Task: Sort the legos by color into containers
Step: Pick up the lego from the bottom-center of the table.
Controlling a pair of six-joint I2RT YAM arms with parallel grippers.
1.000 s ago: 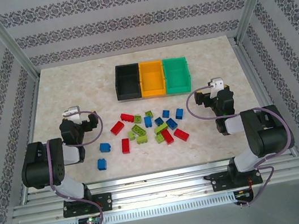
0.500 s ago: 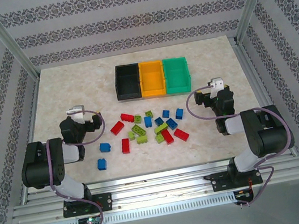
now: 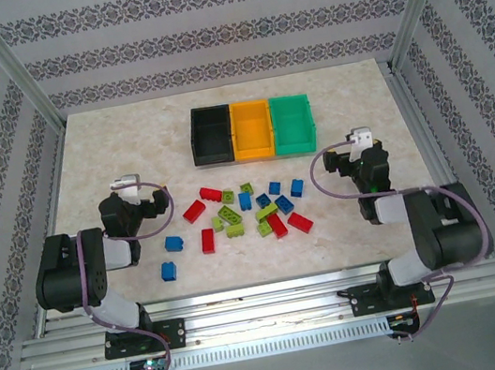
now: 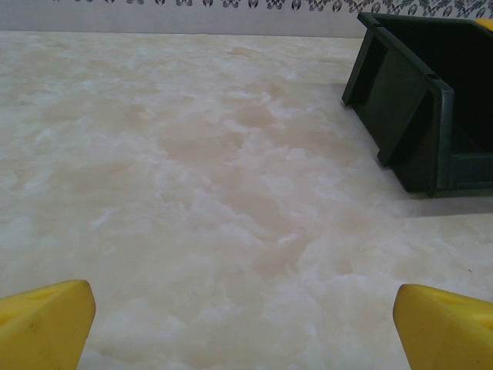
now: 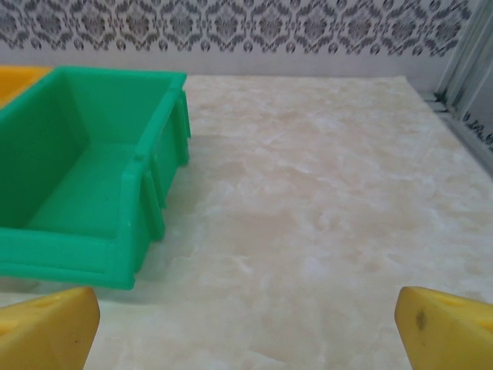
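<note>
Sorting has not really begun, by the look of it. The legos (image 3: 244,210) lie in a loose scatter of red, blue and lime green on the marbled table (image 3: 107,142), near its front edge and between the two arms. Behind them the black bin (image 3: 212,136), the orange-yellow bin (image 3: 252,130) and the green bin (image 3: 293,124) stand touching in a row, and all three look empty from above. The left gripper (image 3: 154,191) hangs low beside the left side of the pile with its fingers spread wide and nothing between them; from its wrist, bare table lies ahead and the black bin (image 4: 431,100) is off to the right. The right gripper (image 3: 331,160) is likewise spread wide and holds nothing, sitting just right of the pile with the green bin (image 5: 85,193) ahead and to its left. The step in hand is choosing and reaching for a first brick. For the left arm a red brick (image 3: 194,210) lies closest; for the right, a blue brick (image 3: 296,187). Either pick calls for turning the fingers in toward the pile, dropping over a single brick without nudging its neighbours (the middle of the pile is tightly packed), then closing. Lime green presumably goes to the green bin; which bin takes red or blue cannot be told.
</note>
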